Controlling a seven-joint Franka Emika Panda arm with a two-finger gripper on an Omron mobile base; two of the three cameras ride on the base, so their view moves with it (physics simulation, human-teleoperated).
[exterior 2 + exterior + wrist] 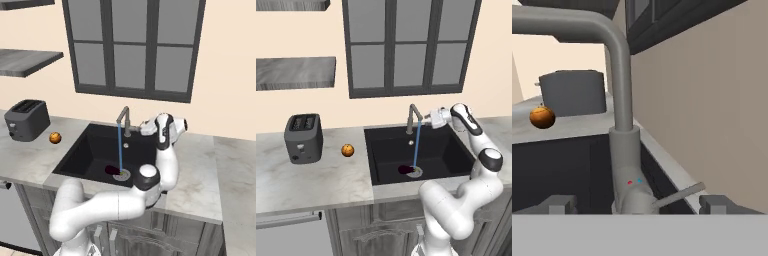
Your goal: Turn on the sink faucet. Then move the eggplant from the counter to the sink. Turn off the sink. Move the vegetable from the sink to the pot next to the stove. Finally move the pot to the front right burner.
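faucet (623,150) base between spread fingers (559,204), handle (small) near right one

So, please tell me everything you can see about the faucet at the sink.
The faucet is slim, grey and looks like metal. A round base carries a small red and a small blue dot and a thin side handle; the tall spout bends over the black sink. It stands upright at the basin's back edge, below the window. Water runs from it in a thin blue stream onto the drain, beside the eggplant. The open hand is close before the base; contact cannot be told.
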